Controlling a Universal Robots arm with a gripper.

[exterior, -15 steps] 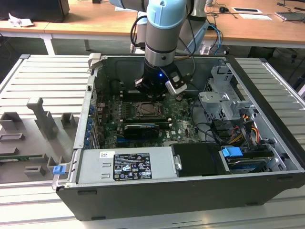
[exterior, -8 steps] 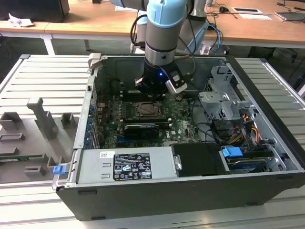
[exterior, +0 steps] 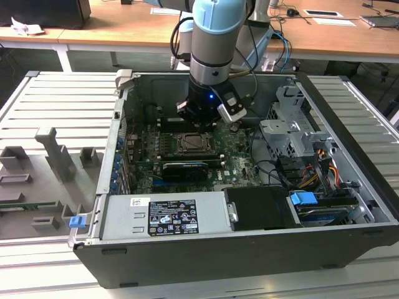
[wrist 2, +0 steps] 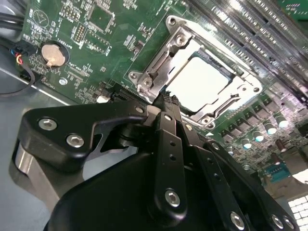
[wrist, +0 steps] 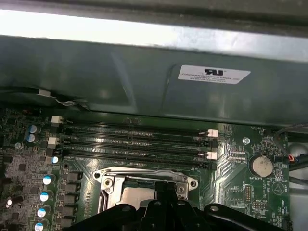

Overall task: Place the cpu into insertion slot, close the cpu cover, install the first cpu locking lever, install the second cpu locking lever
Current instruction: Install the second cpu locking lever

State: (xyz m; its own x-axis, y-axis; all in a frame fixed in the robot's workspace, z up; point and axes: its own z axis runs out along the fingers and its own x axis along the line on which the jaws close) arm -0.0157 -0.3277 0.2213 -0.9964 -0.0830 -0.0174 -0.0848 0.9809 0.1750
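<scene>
My gripper [exterior: 206, 115] hangs inside the open computer case, just above the back edge of the insertion slot [exterior: 190, 144] on the green board. In both wrist views its black fingertips [wrist 2: 166, 100] are pressed together with nothing between them, right at the socket's rim. The cpu [wrist 2: 201, 83], a pale square, lies flat in the socket. The silver cpu cover [wrist 2: 156, 67] lies down around the cpu and frames it. In the first wrist view the cover [wrist: 144, 174] and the cpu [wrist: 137, 195] sit just past my fingers [wrist: 166, 192]. I cannot tell how the locking levers stand.
Long black memory slots [wrist: 134, 139] run between the socket and the case's back wall [wrist: 144, 86]. A coin battery [wrist 2: 52, 54] sits to one side. The power supply [exterior: 165, 215], drive cage [exterior: 293, 131] and cables [exterior: 312, 168] crowd the case. Grey fixtures [exterior: 50, 162] stand on the exterior view's left.
</scene>
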